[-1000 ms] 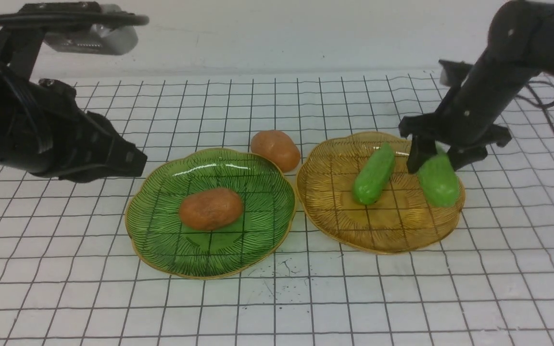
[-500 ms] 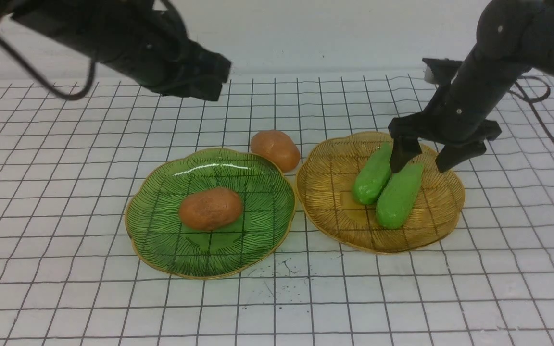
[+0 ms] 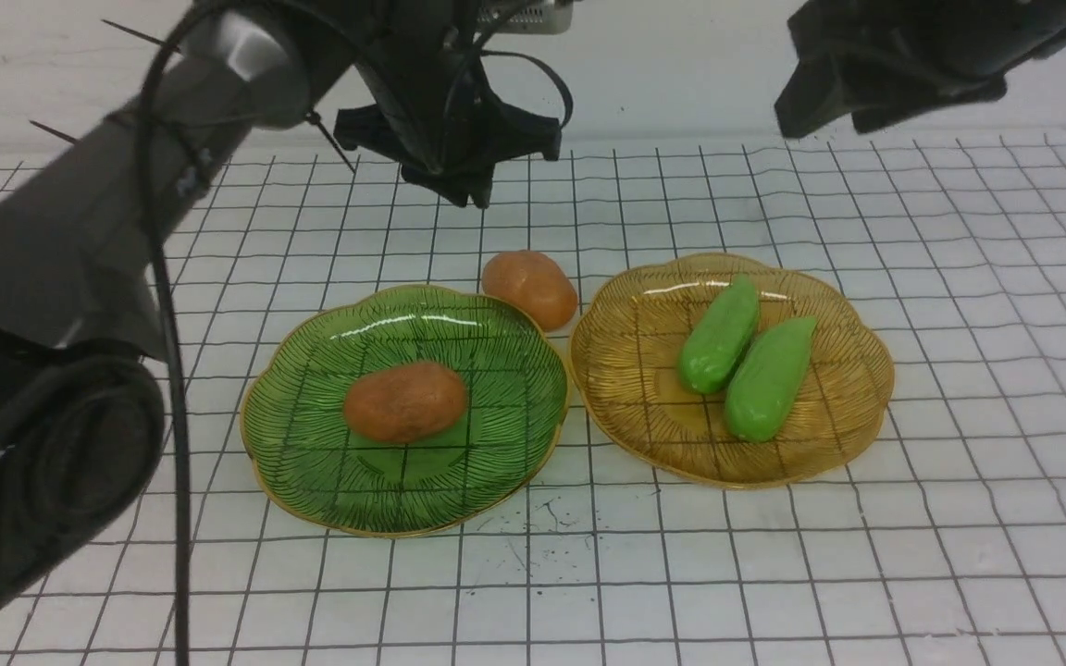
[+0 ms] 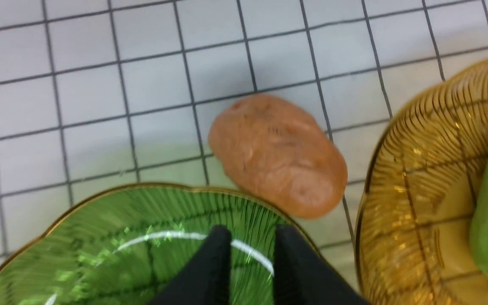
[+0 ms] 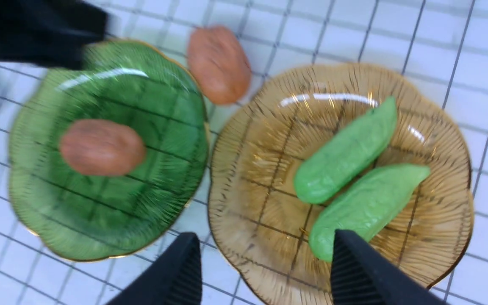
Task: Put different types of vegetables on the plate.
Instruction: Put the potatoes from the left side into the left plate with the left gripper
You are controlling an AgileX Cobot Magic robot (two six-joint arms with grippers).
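Observation:
One orange-brown potato [image 3: 405, 400] lies in the green plate [image 3: 311, 481]. A second potato [image 3: 530, 289] lies on the table between the two plates, against the green plate's far rim. Two green pods [image 3: 720, 335] [image 3: 767, 377] lie side by side in the amber plate [image 3: 644, 407]. My left gripper [image 3: 466, 190] hangs high behind the second potato; in the left wrist view it [image 4: 252, 237] is empty, its jaws a small gap apart, above the green plate's rim next to that potato [image 4: 278, 154]. My right gripper [image 5: 265, 254] is wide open and empty, high above the amber plate.
The table is a white sheet with a black grid. The left arm [image 3: 80, 240] stretches from the left foreground across to the back centre. The right arm [image 3: 885, 55] hangs at the top right, above and behind the amber plate.
My right gripper let go of the second pod in the amber plate and rose up and back. My left arm swung from the left to the back centre, above the potato on the table.

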